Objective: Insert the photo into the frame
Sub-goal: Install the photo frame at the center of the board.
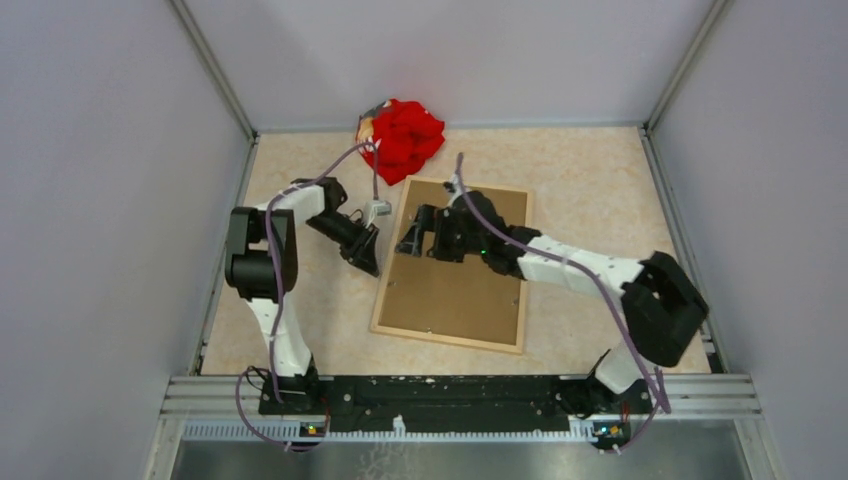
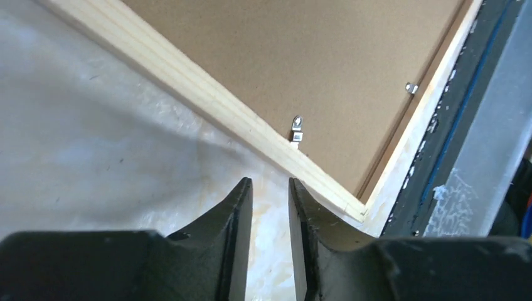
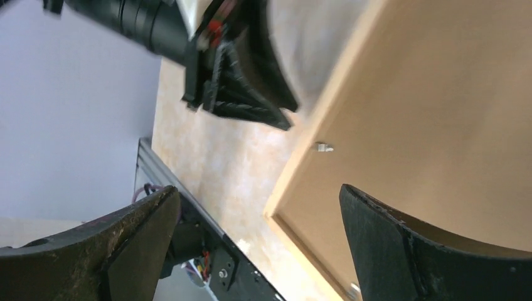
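Two arms, both end effectors near the left side of the frame (image 1: 450, 340). It lies face-down and skewed on the bench (image 1: 590, 190), with one short side close to the base rail (image 1: 460, 392). A brown backing board (image 1: 455, 295) sits inside the moulding. No photo visible in any view, and I can't tell if it's under the board.

Left end effector (image 2: 268, 182): fingers barely parted, a slim gap with nothing in it. It's low over bare bench just outside the frame's left long side, tips aimed at the moulding. One small metal tab (image 2: 297, 132) sits just inside that side, and a second tab (image 2: 411, 88) is on the adjoining side.

Right end effector (image 3: 258, 191): spread wide and empty, over the board's far-left area, facing the left one. Contact with the board: can't tell.

Far end: a crumpled red cloth (image 1: 403, 138) against the back wall, near the frame's far corner and not involved.

Risks, my read:
- The left tips could nudge the moulding sideways. Nothing pins the frame, so it would slide or rotate and the tab targets would move.
- The narrow fingers could skate off a tab and gouge the board or the soft wood.
- If the right one presses off-centre, the board could tip and shift whatever sits beneath.
- The two end effectors are close together, so there's collision risk if both close on the same tab.
- With the print hidden, its seating can't be verified before the tabs go down.
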